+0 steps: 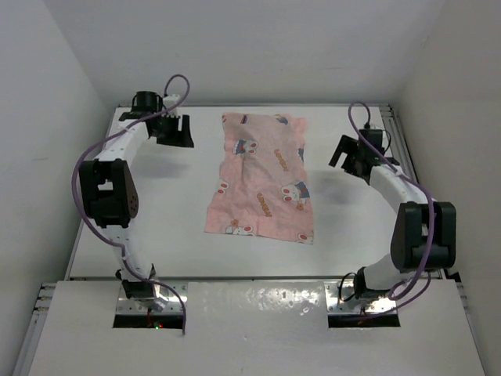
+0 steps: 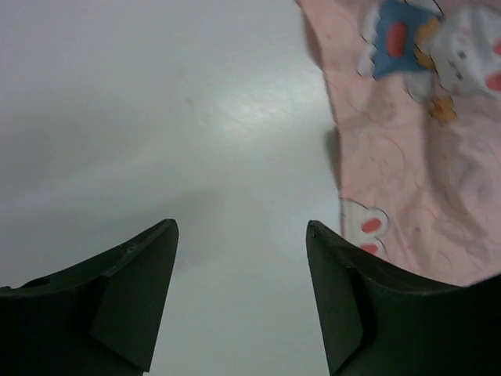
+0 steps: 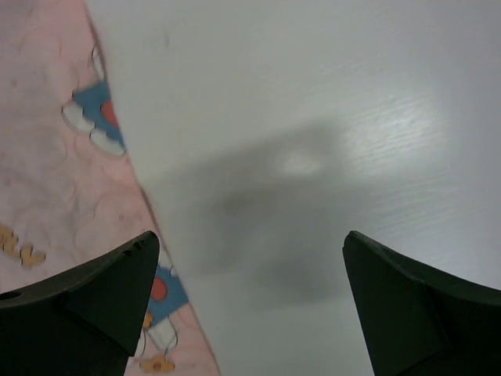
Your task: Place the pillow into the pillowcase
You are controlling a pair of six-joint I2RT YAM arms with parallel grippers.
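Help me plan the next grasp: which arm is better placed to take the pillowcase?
Right, marginally: the right gripper, jaws open, hangs just clear of the pillowcase edge; the left gripper hangs just beside it.

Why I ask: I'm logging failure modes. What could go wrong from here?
1. The thin pink printed cloth pillowcase lies flat and wrinkled on the white table; the open left fingers and right fingers beside it could pinch both layers together, sealing the opening.
2. No pillow shows in any view; whether it is already inside cannot be told.
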